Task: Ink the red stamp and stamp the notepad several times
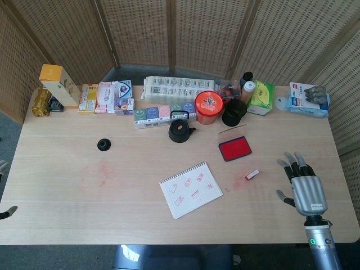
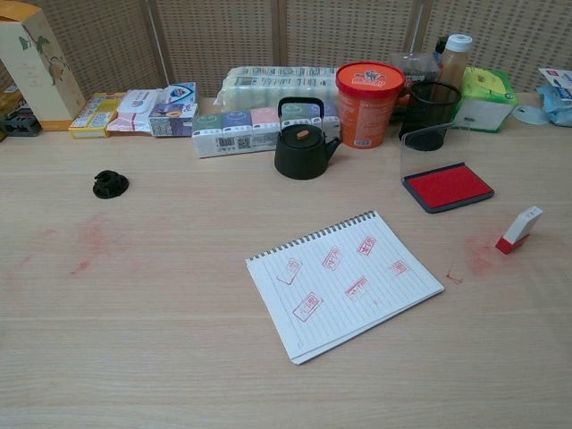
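The red stamp (image 1: 251, 175) (image 2: 519, 229), red at the base and white on top, stands on the table right of the notepad (image 1: 190, 189) (image 2: 343, 281), which carries several red stamp marks. The open red ink pad (image 1: 234, 148) (image 2: 447, 187) lies behind them with its clear lid raised. My right hand (image 1: 304, 187) hovers well right of the stamp, fingers spread, holding nothing. It shows only in the head view. A sliver of my left hand (image 1: 5, 212) shows at the left edge, off the table.
A black kettle (image 2: 302, 142), an orange tub (image 2: 368, 91) and a black mesh cup (image 2: 428, 115) stand behind the notepad. Boxes and packets line the back edge. A small black cap (image 2: 110, 184) lies at the left. Red ink smears mark the table (image 2: 89, 241).
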Available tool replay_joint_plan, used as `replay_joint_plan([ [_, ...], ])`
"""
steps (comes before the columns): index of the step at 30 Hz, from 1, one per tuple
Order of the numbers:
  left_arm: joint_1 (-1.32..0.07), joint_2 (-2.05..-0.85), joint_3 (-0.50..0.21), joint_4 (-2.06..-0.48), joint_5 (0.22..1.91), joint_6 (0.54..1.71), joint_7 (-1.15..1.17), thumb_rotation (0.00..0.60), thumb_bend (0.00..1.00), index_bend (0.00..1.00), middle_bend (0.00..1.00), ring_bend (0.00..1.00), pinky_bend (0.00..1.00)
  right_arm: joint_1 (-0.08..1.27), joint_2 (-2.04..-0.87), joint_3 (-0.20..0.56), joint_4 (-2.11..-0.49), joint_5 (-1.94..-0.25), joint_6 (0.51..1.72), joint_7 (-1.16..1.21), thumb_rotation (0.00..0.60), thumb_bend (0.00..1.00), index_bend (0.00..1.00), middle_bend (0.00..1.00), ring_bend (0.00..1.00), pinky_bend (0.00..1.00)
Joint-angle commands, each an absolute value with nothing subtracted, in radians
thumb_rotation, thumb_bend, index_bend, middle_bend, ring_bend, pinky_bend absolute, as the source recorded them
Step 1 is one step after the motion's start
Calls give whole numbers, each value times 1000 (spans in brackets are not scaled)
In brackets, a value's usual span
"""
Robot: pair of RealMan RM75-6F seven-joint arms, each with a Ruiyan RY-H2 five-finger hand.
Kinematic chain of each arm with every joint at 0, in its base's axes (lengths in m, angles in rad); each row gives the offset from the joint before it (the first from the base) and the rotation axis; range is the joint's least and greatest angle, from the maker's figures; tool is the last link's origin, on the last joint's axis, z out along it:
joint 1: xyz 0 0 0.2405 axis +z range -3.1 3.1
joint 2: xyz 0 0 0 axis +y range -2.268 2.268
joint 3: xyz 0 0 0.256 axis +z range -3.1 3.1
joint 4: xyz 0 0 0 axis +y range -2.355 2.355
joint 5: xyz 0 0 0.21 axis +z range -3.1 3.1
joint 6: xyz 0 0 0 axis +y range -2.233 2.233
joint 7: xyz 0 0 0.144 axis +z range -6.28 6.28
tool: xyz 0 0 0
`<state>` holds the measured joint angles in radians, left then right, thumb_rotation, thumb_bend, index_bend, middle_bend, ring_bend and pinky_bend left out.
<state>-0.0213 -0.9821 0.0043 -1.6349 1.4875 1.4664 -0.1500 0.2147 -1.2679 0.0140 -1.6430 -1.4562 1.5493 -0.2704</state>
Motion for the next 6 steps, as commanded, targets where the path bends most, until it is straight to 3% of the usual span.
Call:
replay_joint_plan([
  [1,-17,-982,9,-1634,1499,1474,-154,600,0,0,0,0,108,191,-1267,13,-1645,-1461,1570,-246,600,0,203,87,26,219],
  [6,-15,-986,16,-1634,1514,1481,-138,600,0,0,0,0,108,168,-1263,0,-1635,-1473,1571,-229,600,0,202,87,27,216],
])
